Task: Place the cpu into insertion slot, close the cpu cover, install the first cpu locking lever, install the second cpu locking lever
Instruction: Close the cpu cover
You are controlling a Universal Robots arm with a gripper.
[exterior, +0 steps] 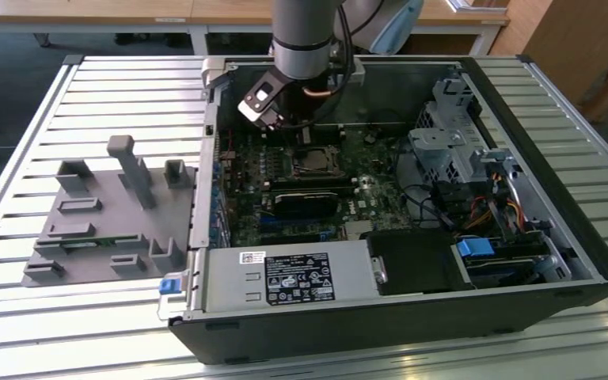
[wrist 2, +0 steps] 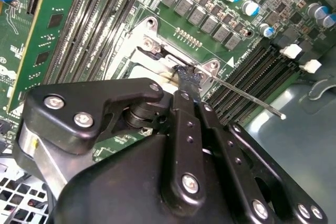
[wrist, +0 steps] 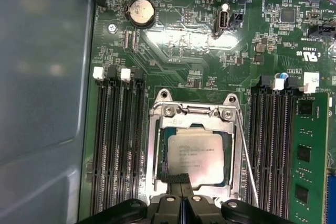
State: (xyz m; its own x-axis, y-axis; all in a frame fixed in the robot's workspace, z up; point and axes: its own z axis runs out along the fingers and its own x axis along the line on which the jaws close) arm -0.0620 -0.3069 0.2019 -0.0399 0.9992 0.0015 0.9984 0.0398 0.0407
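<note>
cpu (wrist: 194, 156) seated in insertion slot (wrist: 163, 153) | cpu cover (wrist: 195, 121) looks down over it, chip showing through cut-out | pincer (wrist: 178, 178) closed together, empty, tip at cover's edge | thin locking lever (wrist: 247, 156) seems unlatched beside the socket | both levers judged outstanding

The exterior view looks steeply down from a distance on the open computer case (exterior: 410, 328), mid-frame on a slatted table (exterior: 124, 87). Both wrist views sit close over the motherboard (wrist: 173, 51), the first facing straight down, the second slanted, each past the gripper (wrist: 178, 179), and share the insertion slot (wrist: 163, 158).
</note>
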